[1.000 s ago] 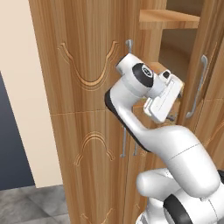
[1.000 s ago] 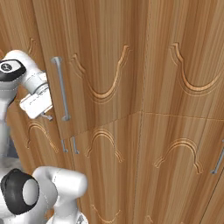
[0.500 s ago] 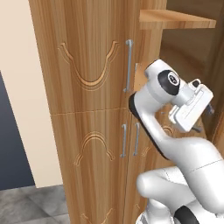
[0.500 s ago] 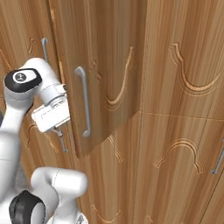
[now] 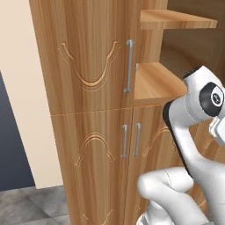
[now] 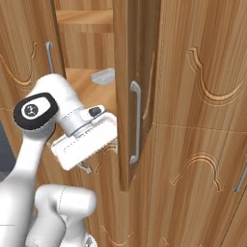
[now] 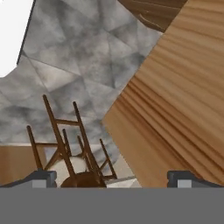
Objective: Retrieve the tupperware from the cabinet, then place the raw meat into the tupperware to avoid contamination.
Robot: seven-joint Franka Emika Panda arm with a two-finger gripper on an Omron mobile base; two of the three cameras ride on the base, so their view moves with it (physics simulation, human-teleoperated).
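Observation:
The cabinet point(image 5: 92, 66) is tall, warm-brown wood with carved arches. Its upper right door point(image 6: 132, 87) stands swung out, edge-on in the right base view, with its silver bar handle point(image 6: 135, 123) facing me. Inside, the tupperware point(image 6: 103, 75), a small pale see-through box, sits on the lower wooden shelf point(image 5: 154, 81). My gripper point(image 6: 85, 167) hangs below and left of that shelf, beside the open door, pointing down. In the hand view the gripper point(image 7: 114, 178) is open, with nothing between its fingertips point(image 7: 41, 177). The raw meat is out of view.
The upper left door with its bar handle point(image 5: 129, 66) is closed, and the lower doors point(image 5: 131, 140) are closed too. An upper shelf point(image 5: 176, 19) lies above the open compartment. The hand view looks down on grey stone floor point(image 7: 78, 57) and wooden stools point(image 7: 72, 153).
The upper right door has swung from nearly closed to wide open, baring both shelves and the tupperware. My arm moved right and outward with it. The jaws stayed open.

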